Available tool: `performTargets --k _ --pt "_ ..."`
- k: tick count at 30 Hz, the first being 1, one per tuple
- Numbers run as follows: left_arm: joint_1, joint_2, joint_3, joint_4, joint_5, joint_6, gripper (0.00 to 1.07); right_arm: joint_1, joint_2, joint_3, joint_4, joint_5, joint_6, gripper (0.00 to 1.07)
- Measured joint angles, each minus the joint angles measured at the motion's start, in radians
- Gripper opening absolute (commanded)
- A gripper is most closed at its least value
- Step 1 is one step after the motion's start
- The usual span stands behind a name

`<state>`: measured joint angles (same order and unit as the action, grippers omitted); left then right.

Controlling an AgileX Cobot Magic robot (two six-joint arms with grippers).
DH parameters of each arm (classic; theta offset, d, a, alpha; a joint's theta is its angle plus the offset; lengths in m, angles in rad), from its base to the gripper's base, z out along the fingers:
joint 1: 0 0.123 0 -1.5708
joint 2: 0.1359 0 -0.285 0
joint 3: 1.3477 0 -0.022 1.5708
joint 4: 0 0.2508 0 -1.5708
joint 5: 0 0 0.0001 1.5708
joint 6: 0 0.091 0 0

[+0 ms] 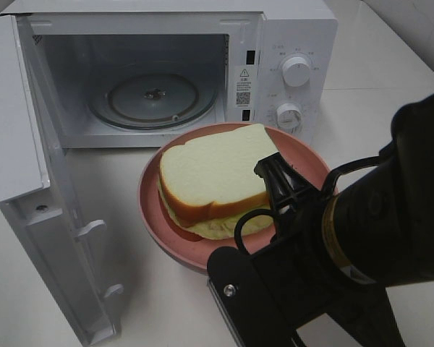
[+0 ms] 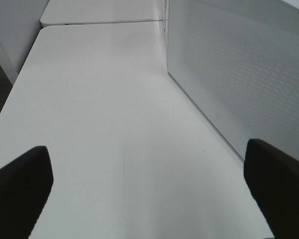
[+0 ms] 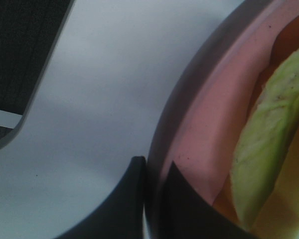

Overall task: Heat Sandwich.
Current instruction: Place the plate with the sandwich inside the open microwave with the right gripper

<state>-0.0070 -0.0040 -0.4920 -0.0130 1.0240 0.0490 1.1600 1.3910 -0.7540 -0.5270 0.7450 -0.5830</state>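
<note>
Right pincer (image 3: 152,167) pinches the rim of the pink plate (image 1: 304,160), left pincer (image 2: 149,186) wide; carried by one edge, the plate could tip and shed the sandwich (image 1: 213,173).

One sandwich (image 1: 213,177), one plate (image 1: 305,155), one microwave (image 1: 289,29).

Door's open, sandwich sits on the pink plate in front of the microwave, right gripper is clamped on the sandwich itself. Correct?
Not quite: the right gripper is shut on the rim of the pink plate, not on the sandwich, as the right wrist view shows. The rest stands.
</note>
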Motion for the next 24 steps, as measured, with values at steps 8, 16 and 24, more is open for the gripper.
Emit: performTargets --k 8,16,24 --pt "0.0 0.0 0.0 0.0 0.0 0.0 1.06 -0.109 0.0 0.0 0.033 -0.064 -0.174 0.0" --pt "0.0 0.0 0.0 0.0 0.0 0.0 1.06 -0.164 0.0 0.0 0.091 -0.105 -0.321 0.0" --pt "0.0 0.0 0.0 0.0 0.0 0.0 1.06 -0.23 0.0 0.0 0.163 -0.116 -0.5 0.0"
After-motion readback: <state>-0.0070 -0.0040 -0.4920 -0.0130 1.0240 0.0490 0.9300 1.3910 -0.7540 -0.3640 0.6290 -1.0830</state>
